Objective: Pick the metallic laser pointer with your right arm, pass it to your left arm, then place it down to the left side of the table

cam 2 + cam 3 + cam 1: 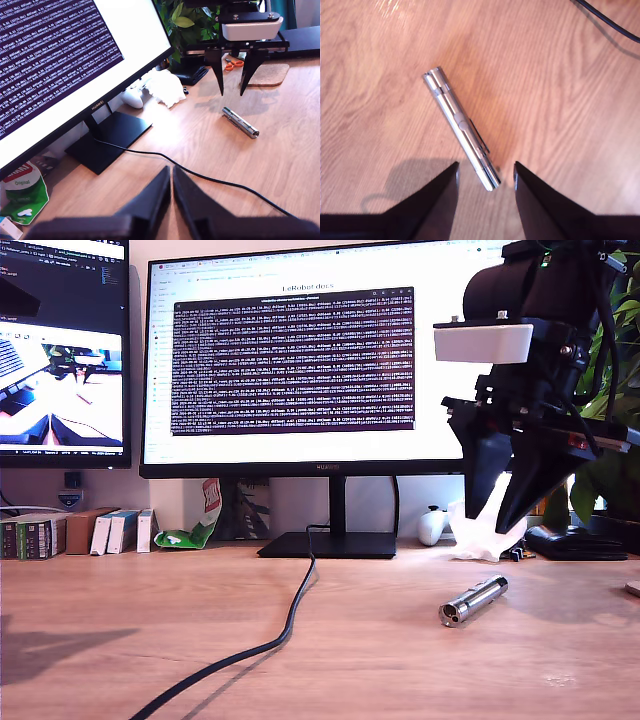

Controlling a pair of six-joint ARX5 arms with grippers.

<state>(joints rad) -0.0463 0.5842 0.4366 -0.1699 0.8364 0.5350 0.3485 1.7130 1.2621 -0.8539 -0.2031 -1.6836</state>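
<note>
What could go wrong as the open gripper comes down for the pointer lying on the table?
The pointer lies at a slant to my second gripper, so the fingers may catch only its end. It is a smooth round cylinder on a bare table, so a nudge could roll it away. The black cable lies between it and the exterior view's left.

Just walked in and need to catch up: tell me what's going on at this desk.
My second hand hangs open right above the laser pointer, which lies flat on the table near the exterior view's right, not yet gripped. My first hand is shut and empty, waiting apart on the far side of the black cable. The handover hasn't begun.
</note>
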